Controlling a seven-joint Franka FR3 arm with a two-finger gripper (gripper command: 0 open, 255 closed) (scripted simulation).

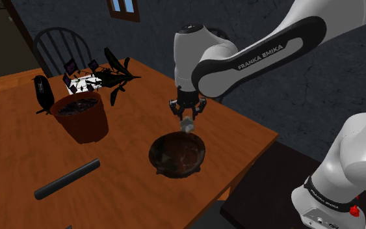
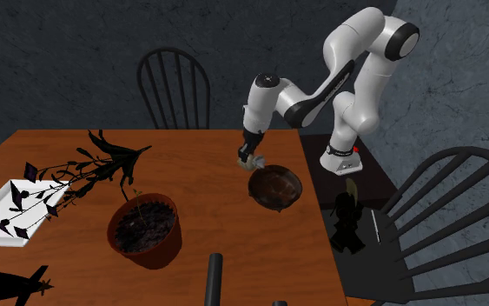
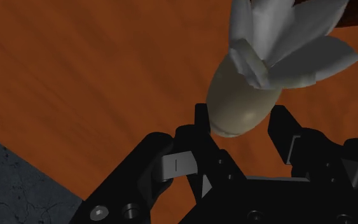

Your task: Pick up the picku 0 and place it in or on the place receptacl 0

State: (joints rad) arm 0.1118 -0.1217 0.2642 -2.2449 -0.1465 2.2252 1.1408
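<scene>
Your end effector (image 1: 186,114) is open around the pale bulb (image 3: 240,98), whose white fins point away from the fingers. The bulb is resting on the wooden table (image 1: 19,162), just beside the rim of the dark bowl (image 1: 156,148).

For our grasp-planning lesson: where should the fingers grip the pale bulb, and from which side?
Grip the pale bulb across its smooth egg-shaped body, coming from the rounded end, away from the white flaps; those spread thin and likely give no firm faces.
</scene>
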